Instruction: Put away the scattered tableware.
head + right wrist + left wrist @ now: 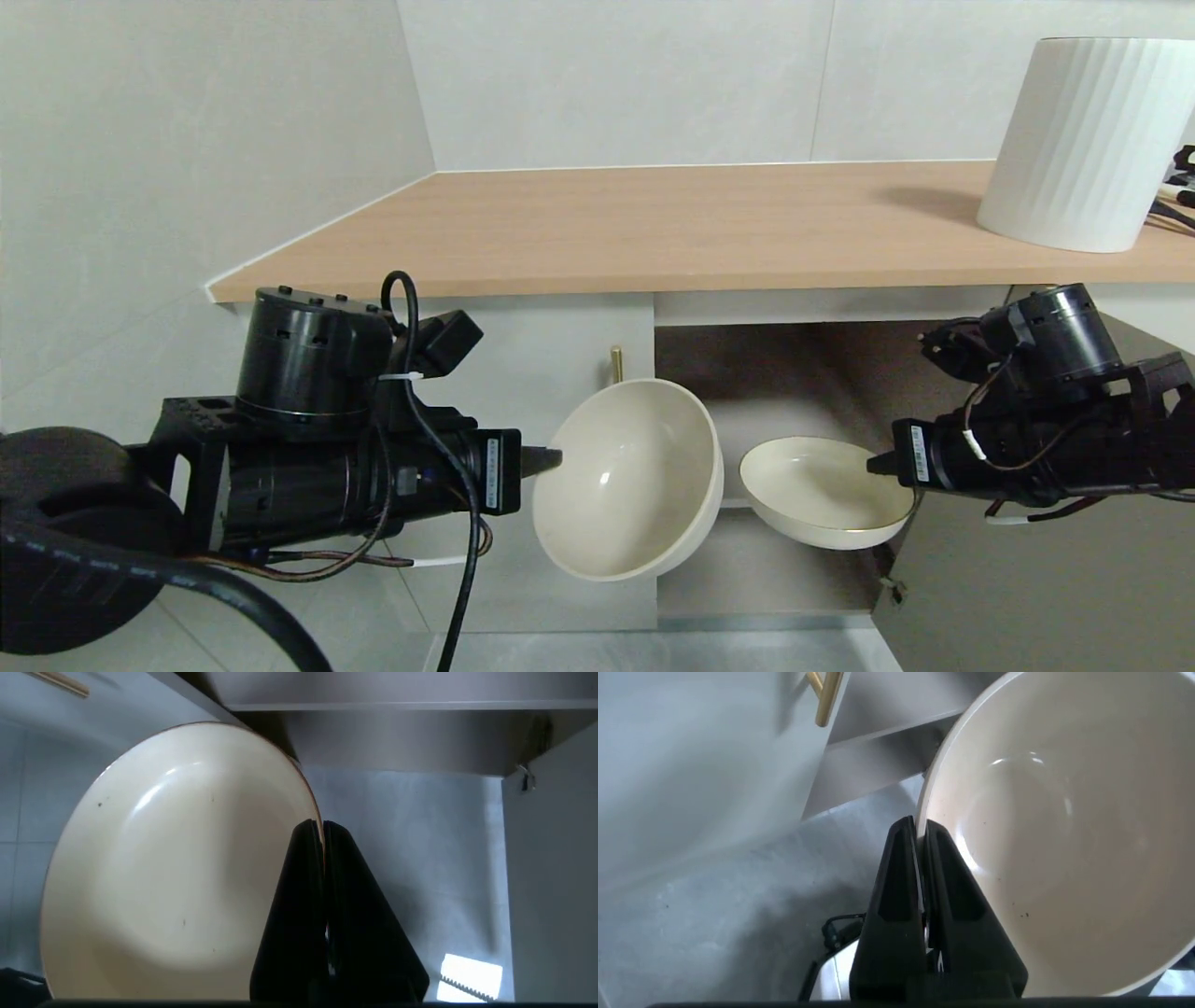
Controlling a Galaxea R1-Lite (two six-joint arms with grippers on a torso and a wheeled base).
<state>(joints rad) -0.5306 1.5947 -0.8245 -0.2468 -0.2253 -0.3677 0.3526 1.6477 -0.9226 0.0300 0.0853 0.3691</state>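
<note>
Head view lays it out for you. The bench (653, 224) runs across the top and carries a white ribbed tub (1088, 140) at its right end. Under it the cabinet (794, 373) stands open, with one door (1027, 579) swung out to the right and the other shut on the left.

Both pieces of tableware are in the air at the mouth of that cabinet. The bowl (635, 485) hangs tipped on edge, its inside turned toward the camera, in front of the shut door's inner edge. The dish (822, 490) sits lower and closer to level, squarely before the opening. The two rims are near each other but look apart.

Your left tool (555, 457) is pinched narrow on the bowl's rim, one finger inside and one outside, as the left wrist view (922, 831) confirms. Your right tool (878, 464) grips the dish's rim the same way (322, 831). A small gold handle (616, 362) stands just above the bowl.

You appear to be at the stowing step: lifting is done, placing is not.

- Send one piece in at a time, probably the dish first, since it already faces the opening.
- Level the bowl before it goes in.
- Keep the bowl off the handle and the shut door.
- Let go only once a base rests on the cabinet's shelf or floor.
</note>
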